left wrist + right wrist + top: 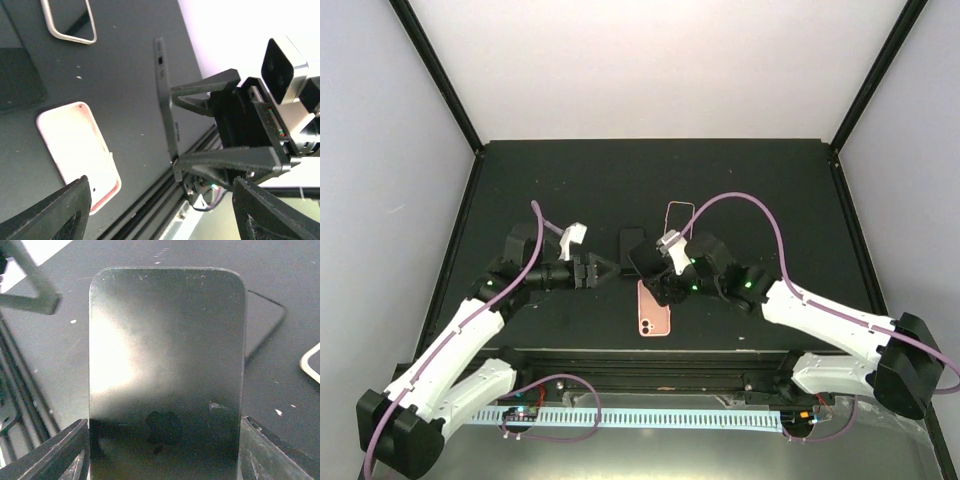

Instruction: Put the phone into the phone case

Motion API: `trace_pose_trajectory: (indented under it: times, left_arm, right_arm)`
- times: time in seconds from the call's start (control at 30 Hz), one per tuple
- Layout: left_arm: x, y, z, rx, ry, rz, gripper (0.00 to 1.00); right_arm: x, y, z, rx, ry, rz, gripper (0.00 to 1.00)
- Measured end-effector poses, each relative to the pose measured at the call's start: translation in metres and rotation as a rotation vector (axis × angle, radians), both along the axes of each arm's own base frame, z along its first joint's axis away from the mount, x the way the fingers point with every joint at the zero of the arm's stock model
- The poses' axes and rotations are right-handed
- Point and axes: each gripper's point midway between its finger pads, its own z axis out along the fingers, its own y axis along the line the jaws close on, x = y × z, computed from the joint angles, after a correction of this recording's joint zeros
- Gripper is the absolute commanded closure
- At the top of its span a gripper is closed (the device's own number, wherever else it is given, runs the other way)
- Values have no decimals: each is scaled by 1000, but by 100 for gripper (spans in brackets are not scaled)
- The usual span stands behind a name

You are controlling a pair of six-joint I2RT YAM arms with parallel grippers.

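Top external view shows the big black table with pale walls on three sides. Both arms reach in from the near edge and meet around the middle. Their elbows are near the bottom corners.

The right gripper is clamped on the black phone and holds it up off the table. From the right wrist the phone fills the middle of the picture, with the table in view on both sides of it. Its bottom end is pinched between the two fingers and its lowest edge is cut off. A bright glare smears its face (a dark round mark low down is too blurry to read).

From the left wrist the phone shows only as a thin edge, standing just beside the pink case. The pink case lies flat, open side up, close to the front edge of the table and its rail. One corner of it is covered by a left finger.

The left gripper is spread wide with nothing in it, pointing at the phone from close by.

A flat black thing lies behind the pink case; I cannot tell if it is a case or a phone. A clear case with a pale rim lies a bit farther back, cut off in both wrist views.

Most open room is on the far half of the table.
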Motion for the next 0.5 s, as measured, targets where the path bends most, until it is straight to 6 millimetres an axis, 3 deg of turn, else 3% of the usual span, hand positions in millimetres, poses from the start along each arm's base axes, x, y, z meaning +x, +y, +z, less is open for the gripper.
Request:
trace_pose_trajectory:
  times: [0.2, 0.5]
  left_arm:
    - [-8, -13, 3, -61, 35, -102, 34]
    - [-9, -17, 0, -88, 74, -147, 63]
  right_arm:
    - [-27, 20, 4, 4, -41, 162, 37]
    - [-53, 35, 2, -15, -86, 305, 36]
